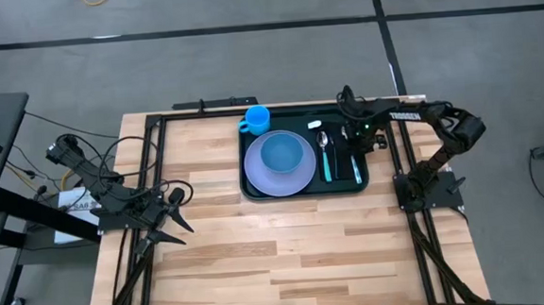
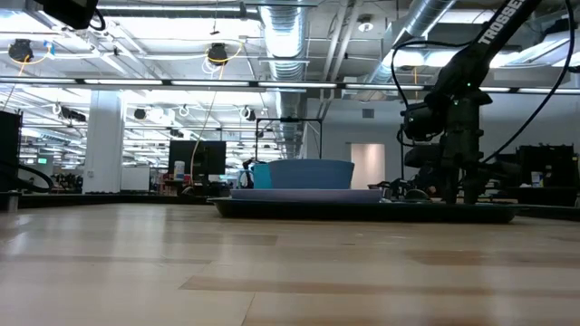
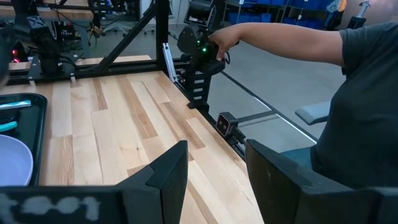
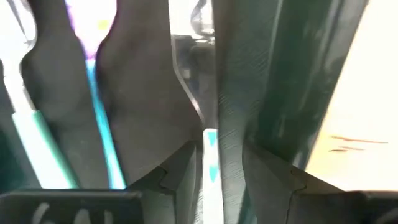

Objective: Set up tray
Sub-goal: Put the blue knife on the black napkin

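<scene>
The dark green tray lies at the table's far middle. It carries a lilac plate with a blue bowl on it, and teal-handled cutlery to the right of the plate. A blue cup stands at the tray's far left corner. My right gripper points down over the tray's right side, open. Its fingers straddle the handle of the rightmost utensil, which lies flat beside the tray's right rim. My left gripper waits open near the table's left edge, holding nothing. My right gripper comes from above, its fingers close on either side of the utensil's teal handle and lying across it. A gap shows beside the handle; whether either finger touches it, I cannot tell. The utensil lies flat on the tray floor.
A person in a grey shirt stands beyond the table's near edge, a hand on equipment by the near right corner. Black frame rails run along the table's left, right and far sides. Bare wood spreads in front of the tray.
</scene>
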You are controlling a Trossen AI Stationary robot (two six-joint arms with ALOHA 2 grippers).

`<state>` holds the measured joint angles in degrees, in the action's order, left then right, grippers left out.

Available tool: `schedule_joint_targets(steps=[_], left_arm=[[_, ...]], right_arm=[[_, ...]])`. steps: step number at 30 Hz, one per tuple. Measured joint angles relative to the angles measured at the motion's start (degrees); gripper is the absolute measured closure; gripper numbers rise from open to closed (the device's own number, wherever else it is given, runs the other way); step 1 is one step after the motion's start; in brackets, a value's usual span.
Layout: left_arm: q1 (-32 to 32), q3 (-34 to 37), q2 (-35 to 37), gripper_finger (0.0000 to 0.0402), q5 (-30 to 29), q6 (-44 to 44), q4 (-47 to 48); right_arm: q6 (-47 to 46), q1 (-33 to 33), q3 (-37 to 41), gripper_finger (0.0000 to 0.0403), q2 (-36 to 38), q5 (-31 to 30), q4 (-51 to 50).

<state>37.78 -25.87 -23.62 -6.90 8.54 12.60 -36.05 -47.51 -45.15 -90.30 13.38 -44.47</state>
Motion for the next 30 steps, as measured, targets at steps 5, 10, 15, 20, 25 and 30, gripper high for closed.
schedule_joint_targets(steps=[5, 10, 15, 20, 25, 30], left_arm=[[0.0, 0.0, -0.01, 0.0253, 0.0, -0.01, 0.0], [0.0, 0.0, 0.0, 0.0253, 0.0, 0.0, 0.0], [0.0, 0.0, -0.01, 0.0253, 0.0, -0.01, -0.01], [0.0, 0.0, 0.0, 0.0253, 0.0, -0.01, -0.02], [0.0, 0.0, -0.02, 0.0253, 0.0, 0.0, -0.02], [0.0, 0.0, 0.0, 0.0253, 0.0, 0.0, -0.02]], right_arm=[[-0.99, 1.16, 0.0, 0.0284, 0.0, -2.83, -0.01], [-1.05, 2.14, 0.0, 0.0298, 0.0, -4.46, 0.04], [-1.45, 3.48, 0.0, 0.0318, 0.0, -6.95, 0.31], [-1.45, 4.74, 0.0, 0.0338, 0.0, -8.98, 1.4], [-1.47, 5.14, 0.0, 0.0373, 0.0, -9.3, 2.19], [-1.66, 5.11, 0.0, 0.0389, 0.0, -9.38, 2.32]])
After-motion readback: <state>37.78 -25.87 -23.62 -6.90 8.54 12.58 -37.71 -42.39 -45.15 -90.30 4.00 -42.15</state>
